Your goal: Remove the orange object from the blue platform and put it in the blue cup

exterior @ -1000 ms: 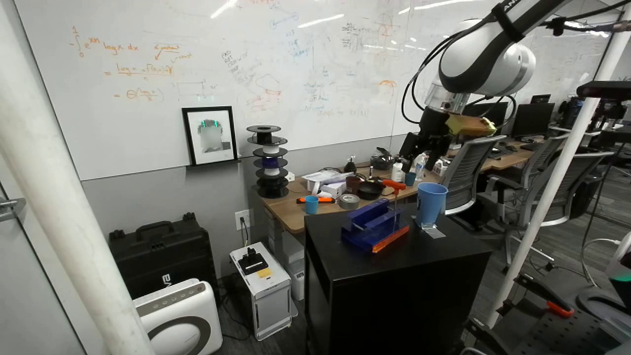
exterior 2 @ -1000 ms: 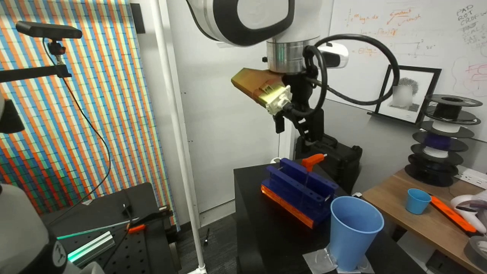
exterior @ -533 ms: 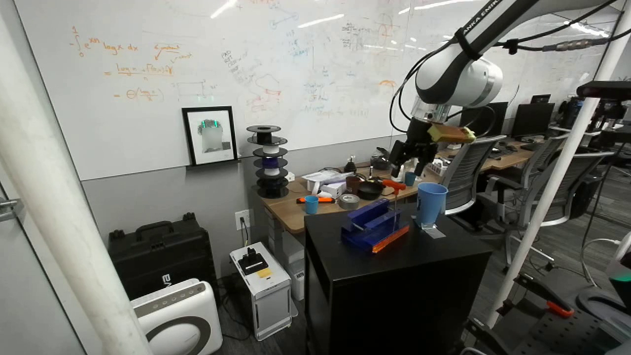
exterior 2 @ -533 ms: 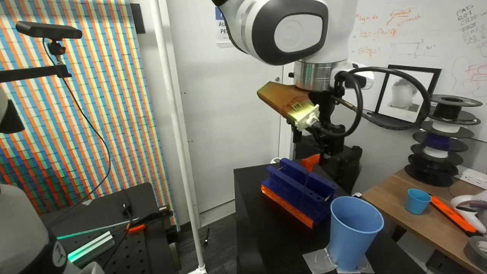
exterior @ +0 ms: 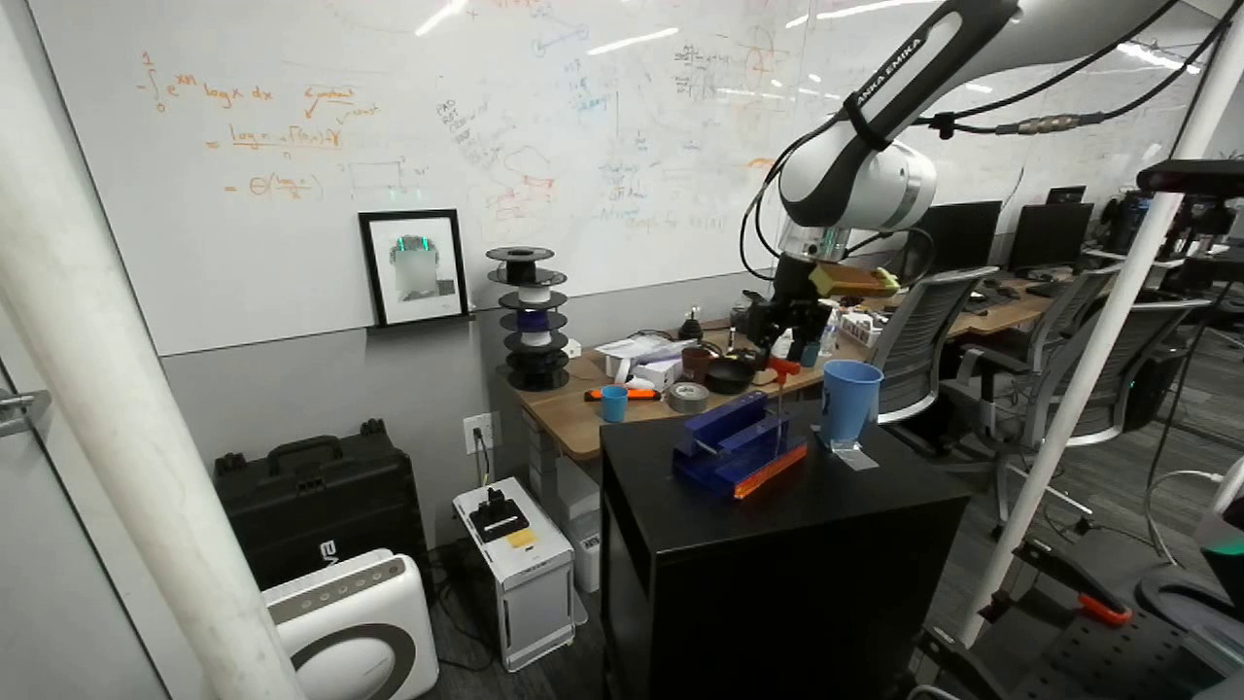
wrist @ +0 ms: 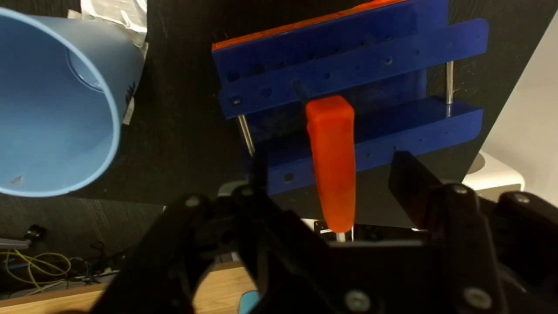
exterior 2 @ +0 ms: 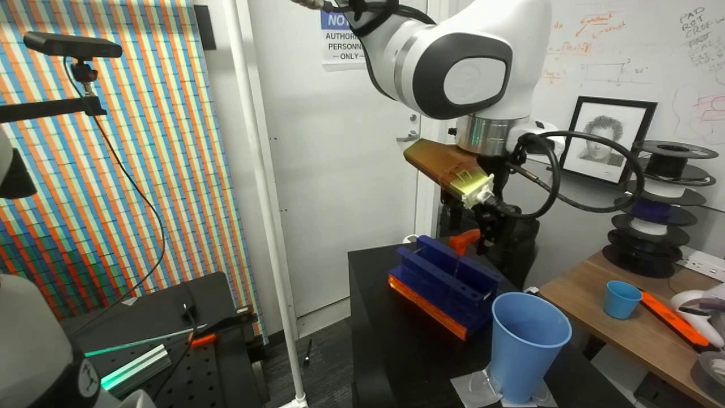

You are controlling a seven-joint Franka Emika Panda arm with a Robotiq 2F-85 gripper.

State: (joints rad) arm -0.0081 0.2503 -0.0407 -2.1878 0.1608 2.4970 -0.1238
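Observation:
The orange object is a T-handled tool with an orange handle (wrist: 333,131); it also shows in both exterior views (exterior: 783,367) (exterior 2: 462,241). It stands with its thin shaft in the blue platform (wrist: 375,56), a dark blue slab also seen in both exterior views (exterior: 719,457) (exterior 2: 436,294). The light blue cup (wrist: 48,117) stands upright beside the platform, also in both exterior views (exterior: 849,401) (exterior 2: 527,345). My gripper (wrist: 329,159) is partly open, one finger on each side of the handle's end, with gaps on both sides. Its fingertips are partly hidden in an exterior view (exterior 2: 469,231).
The platform and cup stand on a black cabinet (exterior: 661,525), with clear tape at the cup's base. A wooden desk (exterior: 573,428) behind holds a small blue cup (exterior 2: 621,299), a tape roll (exterior: 688,397) and clutter. A white pole (exterior 2: 266,187) stands near the cabinet.
My gripper has come down and across to the orange handle. The fingers have begun to close. The platform, handle and cup have not moved.

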